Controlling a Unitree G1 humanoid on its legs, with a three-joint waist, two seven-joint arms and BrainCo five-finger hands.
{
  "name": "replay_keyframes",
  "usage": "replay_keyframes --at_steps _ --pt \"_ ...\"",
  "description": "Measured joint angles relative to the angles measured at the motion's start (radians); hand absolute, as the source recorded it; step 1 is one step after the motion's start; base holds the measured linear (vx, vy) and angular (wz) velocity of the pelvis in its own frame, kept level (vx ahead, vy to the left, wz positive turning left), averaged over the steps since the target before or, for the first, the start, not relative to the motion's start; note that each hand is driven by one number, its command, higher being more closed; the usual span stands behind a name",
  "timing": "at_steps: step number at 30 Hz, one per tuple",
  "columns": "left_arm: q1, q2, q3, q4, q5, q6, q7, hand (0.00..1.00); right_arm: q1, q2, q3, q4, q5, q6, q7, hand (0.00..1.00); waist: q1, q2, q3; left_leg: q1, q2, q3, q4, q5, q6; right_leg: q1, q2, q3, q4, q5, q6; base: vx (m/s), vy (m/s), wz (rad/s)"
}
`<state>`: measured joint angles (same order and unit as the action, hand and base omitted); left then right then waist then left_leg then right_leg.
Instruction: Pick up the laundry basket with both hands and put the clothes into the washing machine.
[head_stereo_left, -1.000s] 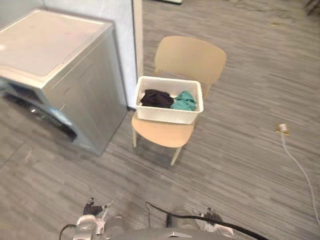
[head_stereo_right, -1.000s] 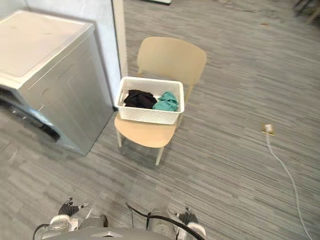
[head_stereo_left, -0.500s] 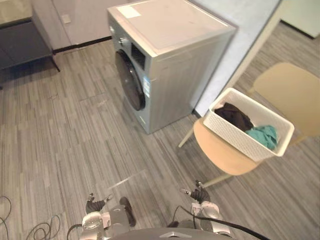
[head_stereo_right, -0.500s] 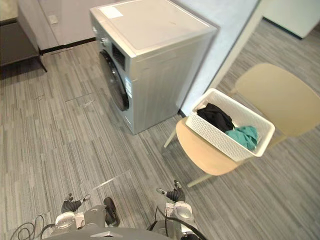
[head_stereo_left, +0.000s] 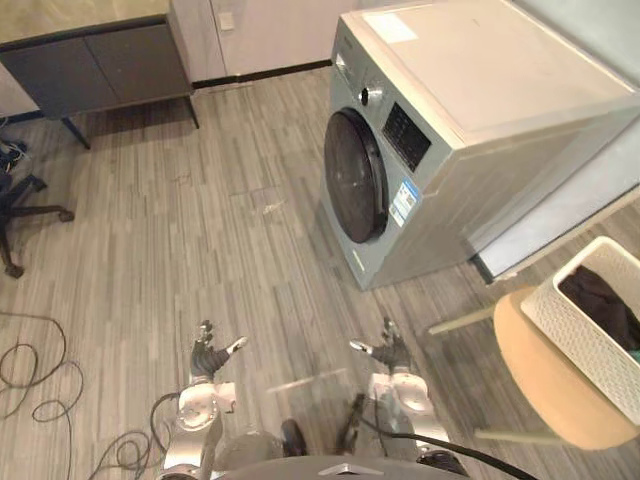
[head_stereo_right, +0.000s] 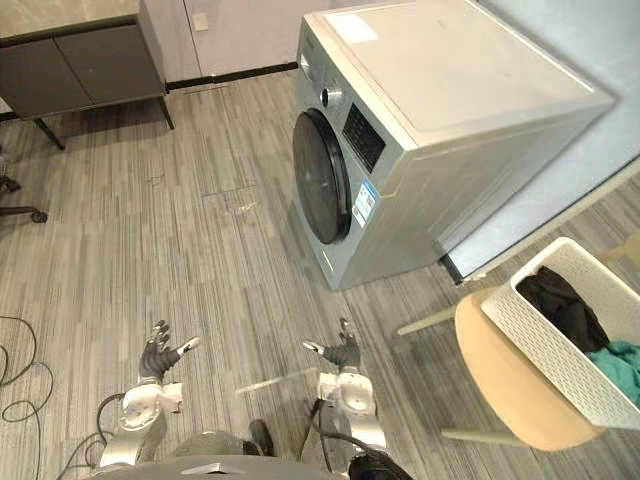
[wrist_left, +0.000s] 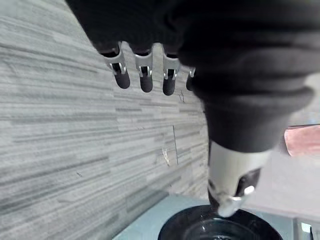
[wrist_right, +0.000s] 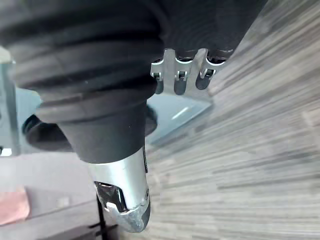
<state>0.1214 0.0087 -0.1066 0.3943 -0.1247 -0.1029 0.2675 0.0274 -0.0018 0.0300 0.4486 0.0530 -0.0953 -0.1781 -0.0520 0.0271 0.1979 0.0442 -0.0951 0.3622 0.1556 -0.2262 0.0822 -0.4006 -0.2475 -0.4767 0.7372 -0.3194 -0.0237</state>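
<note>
A white laundry basket (head_stereo_right: 560, 348) holding dark clothes (head_stereo_right: 560, 305) and a teal garment (head_stereo_right: 620, 362) rests on a tan chair (head_stereo_right: 500, 390) at the far right. A silver washing machine (head_stereo_right: 440, 130) stands ahead, its round dark door (head_stereo_right: 320, 190) closed. My left hand (head_stereo_right: 157, 356) hangs low at the lower left, fingers relaxed and empty. My right hand (head_stereo_right: 343, 354) hangs low near the centre, also empty and open. Both hands are well apart from the basket. The left wrist view shows straight fingers (wrist_left: 145, 75) over floor; the right wrist view shows fingers (wrist_right: 181, 80) likewise.
A dark cabinet (head_stereo_left: 100, 55) stands at the back left. An office chair base (head_stereo_left: 20, 205) sits at the left edge. Grey plank floor (head_stereo_left: 200, 230) spreads between me and the machine. A pale wall panel (head_stereo_right: 560, 190) runs behind the washer.
The camera has swung left: the washer now sits centre-right and the basket and chair have slid to the right edge. Both hands stay low and empty.
</note>
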Motion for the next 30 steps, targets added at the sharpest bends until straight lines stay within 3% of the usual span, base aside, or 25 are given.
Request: replay_keyframes --at_steps 1,3,4,5,6,7,8,10,12,13,16,18,19,20,21,22,23,25,27,28,29,30 --pt "-0.015 -0.002 -0.012 0.0 -0.002 0.0 -0.004 0.0 -0.009 -0.001 0.01 0.0 -0.001 -0.004 0.001 0.0 -0.004 0.001 0.001 0.006 -0.001 -0.01 -0.003 -0.004 -0.007 -0.014 0.018 -0.015 -0.068 0.017 -0.005 0.5 0.01 0.58" --pt "-0.045 -0.003 -0.05 0.007 -0.001 -0.007 -0.018 0.0 -0.018 0.0 0.051 0.0 -0.005 -0.007 0.001 0.0 -0.009 -0.008 0.001 0.047 -0.006 -0.048 0.014 -0.039 -0.063 -0.017 0.08 -0.015 -0.279 0.16 -0.032 0.5 -0.045 0.75" --pt "-0.055 -0.013 -0.055 0.014 0.001 -0.008 -0.023 0.0 -0.01 0.002 0.084 -0.002 -0.014 -0.007 0.0 0.0 -0.021 -0.015 0.002 0.061 0.004 -0.066 0.101 -0.067 -0.092 0.02 0.097 0.029 -0.282 0.239 -0.105 0.58 -0.103 0.69" --pt "-0.052 -0.031 -0.048 0.013 0.002 -0.008 -0.022 0.0 -0.011 -0.008 0.098 -0.002 -0.016 -0.007 0.001 0.0 -0.025 -0.002 0.007 0.05 0.034 -0.06 0.188 -0.077 -0.095 0.051 0.105 0.015 -0.274 0.22 -0.097 0.7 -0.149 0.56" --pt "-0.04 -0.06 -0.025 0.01 0.002 -0.014 -0.02 0.0 -0.008 -0.007 0.128 -0.016 -0.021 -0.007 0.003 0.0 -0.022 0.011 0.015 -0.023 0.114 -0.044 0.456 -0.064 -0.088 0.126 0.132 -0.007 -0.293 0.181 -0.096 0.69 -0.125 -0.07" --pt "-0.019 -0.066 0.0 0.008 0.0 -0.016 -0.019 0.0 0.011 -0.006 0.172 -0.076 -0.023 -0.005 0.003 0.0 0.001 0.035 0.018 -0.134 0.26 -0.024 0.825 0.092 -0.049 0.216 0.203 0.012 -0.32 0.14 -0.106 0.57 -0.093 -0.44" --pt "-0.006 -0.066 0.011 0.006 0.0 -0.016 -0.019 0.0 0.021 -0.004 0.197 -0.097 -0.024 -0.006 0.003 0.0 0.018 0.037 0.018 -0.166 0.311 -0.022 0.931 0.123 -0.051 0.243 0.226 0.032 -0.322 0.121 -0.114 0.58 -0.043 -0.99" --pt "0.018 -0.065 0.023 0.006 -0.011 -0.015 -0.012 0.0 0.034 0.01 0.222 -0.159 -0.059 -0.009 0.003 0.0 0.049 0.023 0.013 -0.27 0.411 -0.03 1.125 0.113 -0.059 0.306 0.258 0.101 -0.333 0.084 -0.109 0.49 -0.026 -1.07" --pt "0.025 -0.065 0.02 0.009 -0.01 -0.015 -0.014 0.0 0.041 0.014 0.216 -0.155 -0.065 -0.009 0.003 0.0 0.048 0.01 0.01 -0.344 0.444 -0.029 1.099 0.08 -0.054 0.354 0.252 0.156 -0.382 0.083 -0.101 0.43 -0.001 -0.68" --pt "0.027 -0.064 0.017 0.009 -0.011 -0.015 -0.014 0.0 0.045 0.014 0.214 -0.153 -0.067 -0.007 0.003 0.0 0.05 0.006 0.009 -0.359 0.446 -0.029 1.063 0.068 -0.056 0.367 0.247 0.179 -0.4 0.086 -0.096 0.45 0.079 -0.94" --pt "0.037 -0.064 0.017 0.013 -0.022 -0.014 -0.019 0.0 0.044 0.012 0.215 -0.078 -0.081 -0.005 0.008 0.0 0.057 -0.003 0.011 -0.382 0.396 -0.08 0.728 0.014 -0.088 0.424 0.213 0.305 -0.48 0.106 -0.062 0.45 0.219 -1.07" --pt "0.038 -0.061 0.017 0.019 -0.029 -0.014 -0.02 0.0 0.042 0.002 0.223 -0.039 -0.099 0.005 0.024 0.0 0.06 -0.011 0.015 -0.383 0.317 -0.247 0.417 0.021 -0.122 0.441 0.17 0.395 -0.477 0.106 -0.038 0.33 0.354 -1.07" --pt "0.038 -0.06 0.018 0.019 -0.03 -0.015 -0.02 0.0 0.041 -0.002 0.227 -0.041 -0.099 0.005 0.025 0.0 0.062 -0.007 0.013 -0.382 0.297 -0.303 0.346 0.038 -0.136 0.44 0.16 0.419 -0.47 0.1 -0.016 0.39 0.511 -1.23" --pt "0.043 -0.057 0.022 0.021 -0.034 -0.017 -0.018 0.0 0.036 -0.008 0.238 -0.042 -0.099 0.003 0.025 0.0 0.064 0.001 0.007 -0.367 0.268 -0.432 0.21 0.097 -0.153 0.437 0.147 0.471 -0.458 0.079 0.027 0.33 0.508 -1.45" --pt "0.058 -0.062 0.025 0.023 -0.049 -0.024 -0.011 0.0 0.037 -0.019 0.248 -0.049 -0.098 -0.003 0.027 0.0 0.069 0.037 -0.014 -0.338 0.274 -0.566 0.112 0.259 -0.159 0.432 0.157 0.522 -0.443 0.04 0.098 0.34 0.561 -1.53" --pt "0.073 -0.066 0.025 0.032 -0.051 -0.029 -0.011 0.0 0.036 -0.024 0.253 -0.046 -0.098 -0.008 0.029 0.0 0.07 0.051 -0.025 -0.328 0.285 -0.613 0.126 0.227 -0.278 0.428 0.162 0.549 -0.438 0.013 0.14 0.27 0.576 -1.2" --pt "0.033 -0.028 0.026 0.092 -0.061 -0.026 -0.011 0.0 0.027 -0.001 0.252 -0.035 -0.097 -0.006 0.031 0.0 0.055 -0.001 -0.018 -0.339 0.22 -0.59 0.196 0.149 -0.286 0.423 0.103 0.583 -0.421 -0.014 0.159 0.19 0.508 -0.67" --pt "0.022 0.017 0.032 0.108 -0.07 -0.026 -0.002 0.0 0.027 0.02 0.274 -0.044 -0.1 -0.014 0.048 0.0 0.044 -0.054 -0.036 -0.338 0.184 -0.516 0.264 0.087 -0.247 0.408 0.047 0.617 -0.409 0.029 0.177 0.17 0.455 -0.63" --pt "0.022 0.023 0.03 0.107 -0.069 -0.026 0.003 0.0 0.027 0.029 0.27 -0.063 -0.119 -0.016 0.045 0.0 0.032 -0.068 -0.05 -0.338 0.164 -0.455 0.294 0.052 -0.214 0.393 0.014 0.658 -0.424 0.078 0.201 0.13 0.315 -0.64" --pt "0.022 0.023 0.029 0.106 -0.067 -0.026 0.002 0.0 0.027 0.028 0.27 -0.075 -0.147 -0.012 0.044 0.0 0.033 -0.066 -0.052 -0.338 0.164 -0.43 0.298 0.04 -0.205 0.377 0.005 0.674 -0.43 0.099 0.207 0.1 0.318 -1.04" --pt "0.021 0.024 0.035 0.106 -0.065 -0.023 0.002 0.0 0.013 0.032 0.273 -0.092 -0.214 -0.005 0.04 0.0 0.037 -0.059 -0.059 -0.336 0.175 -0.362 0.292 0.029 -0.188 0.325 -0.008 0.676 -0.432 0.151 0.19 0.06 0.295 -1.78" --pt "0.022 0.021 0.059 0.104 -0.057 -0.017 0.003 0.0 -0.019 0.028 0.286 -0.089 -0.298 0.011 0.029 0.0 0.056 -0.046 -0.064 -0.313 0.202 -0.265 0.256 0.034 -0.171 0.257 -0.023 0.605 -0.442 0.23 0.148 0.08 0.336 -2.47"
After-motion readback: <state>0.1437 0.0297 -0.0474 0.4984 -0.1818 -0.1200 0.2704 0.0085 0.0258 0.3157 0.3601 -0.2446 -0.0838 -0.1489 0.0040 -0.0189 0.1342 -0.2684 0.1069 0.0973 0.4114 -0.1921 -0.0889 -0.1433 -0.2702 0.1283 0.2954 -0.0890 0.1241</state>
